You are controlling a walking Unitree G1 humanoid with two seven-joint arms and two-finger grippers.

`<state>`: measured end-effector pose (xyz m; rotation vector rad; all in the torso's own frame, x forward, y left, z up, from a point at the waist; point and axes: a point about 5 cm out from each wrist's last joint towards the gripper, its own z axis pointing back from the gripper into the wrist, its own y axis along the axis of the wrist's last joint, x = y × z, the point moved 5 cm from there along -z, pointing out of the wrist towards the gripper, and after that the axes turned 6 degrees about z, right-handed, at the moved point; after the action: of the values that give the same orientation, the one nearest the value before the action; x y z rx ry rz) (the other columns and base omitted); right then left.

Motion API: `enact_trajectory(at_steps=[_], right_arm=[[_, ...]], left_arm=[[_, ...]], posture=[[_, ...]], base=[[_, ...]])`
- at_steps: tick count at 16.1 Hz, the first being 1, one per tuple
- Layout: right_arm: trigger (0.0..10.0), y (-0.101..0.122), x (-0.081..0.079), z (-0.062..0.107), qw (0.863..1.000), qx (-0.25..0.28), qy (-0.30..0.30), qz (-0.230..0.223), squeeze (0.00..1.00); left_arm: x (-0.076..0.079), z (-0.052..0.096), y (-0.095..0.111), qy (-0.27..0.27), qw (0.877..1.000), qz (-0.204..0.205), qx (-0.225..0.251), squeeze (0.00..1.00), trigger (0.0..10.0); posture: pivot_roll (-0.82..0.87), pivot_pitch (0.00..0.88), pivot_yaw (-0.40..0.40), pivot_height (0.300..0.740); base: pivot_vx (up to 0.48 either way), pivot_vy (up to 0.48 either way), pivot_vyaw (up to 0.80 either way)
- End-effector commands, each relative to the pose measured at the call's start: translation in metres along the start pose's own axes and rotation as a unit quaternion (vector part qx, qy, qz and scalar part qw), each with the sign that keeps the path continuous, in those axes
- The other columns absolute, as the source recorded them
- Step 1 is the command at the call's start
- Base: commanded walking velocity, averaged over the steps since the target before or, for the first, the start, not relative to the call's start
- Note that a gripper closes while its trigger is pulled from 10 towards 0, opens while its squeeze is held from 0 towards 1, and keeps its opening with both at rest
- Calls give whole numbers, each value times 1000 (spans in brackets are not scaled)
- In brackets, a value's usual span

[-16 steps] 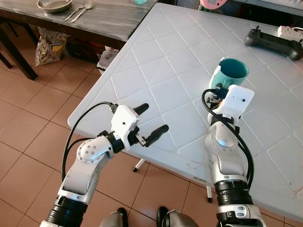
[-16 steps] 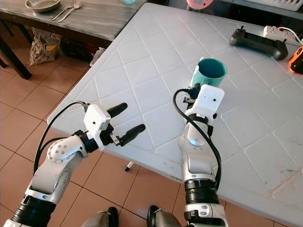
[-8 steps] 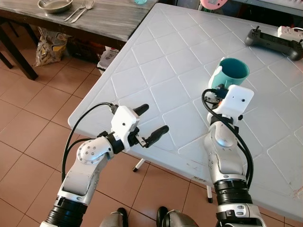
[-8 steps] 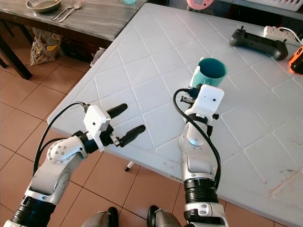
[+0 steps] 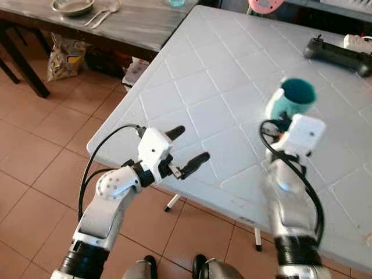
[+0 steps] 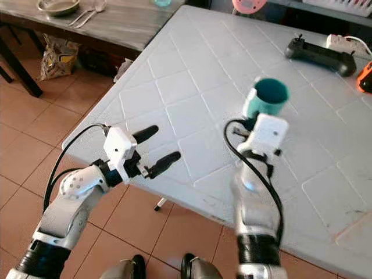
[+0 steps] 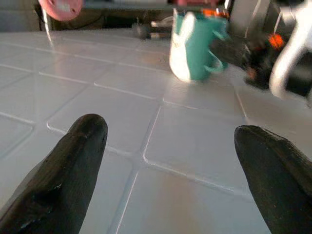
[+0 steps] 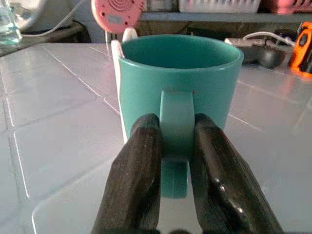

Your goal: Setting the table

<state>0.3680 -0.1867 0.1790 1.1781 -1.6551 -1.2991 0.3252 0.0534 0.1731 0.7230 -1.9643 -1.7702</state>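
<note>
A teal mug (image 5: 293,99) with a white patch on its side stands out on the white table (image 5: 203,70). My right gripper (image 8: 178,129) is shut on the mug's handle (image 8: 176,117), with one black finger on each side of it. I cannot tell whether the mug rests on the table or is just above it. My left gripper (image 5: 189,145) is open and holds nothing. It hovers over the table's near left edge, pointing across the tabletop at the mug (image 7: 192,46).
A black controller (image 5: 340,52), a white power strip (image 5: 357,40) and an orange object (image 6: 366,75) lie at the table's far right. A dark wooden table (image 5: 133,26) at the upper left carries a metal bowl (image 5: 72,7) and cutlery (image 5: 102,11). A bag (image 5: 61,55) sits on the tile floor.
My right arm, still shut on the mug, has shifted a little to the right and is blurred by motion. The left arm has kept its place.
</note>
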Motion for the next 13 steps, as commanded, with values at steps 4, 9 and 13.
enact_trajectory(at_steps=[4,9,13], right_arm=[[0,-6,28,14,1000,-9,-13,15,0],[2235,2,33,31,999,-3,14,39,0],[10000,35,26,51,995,35,65,64,0]], left_arm=[[-3,-6,15,15,999,27,33,0,10000],[-33,-4,15,123,992,19,37,0,10000],[-83,22,17,292,956,-6,24,0,10000]], posture=[[124,149,-70,740],[112,146,-71,740],[118,147,-58,740]], base=[[0,0,0],[0,0,0],[0,0,0]])
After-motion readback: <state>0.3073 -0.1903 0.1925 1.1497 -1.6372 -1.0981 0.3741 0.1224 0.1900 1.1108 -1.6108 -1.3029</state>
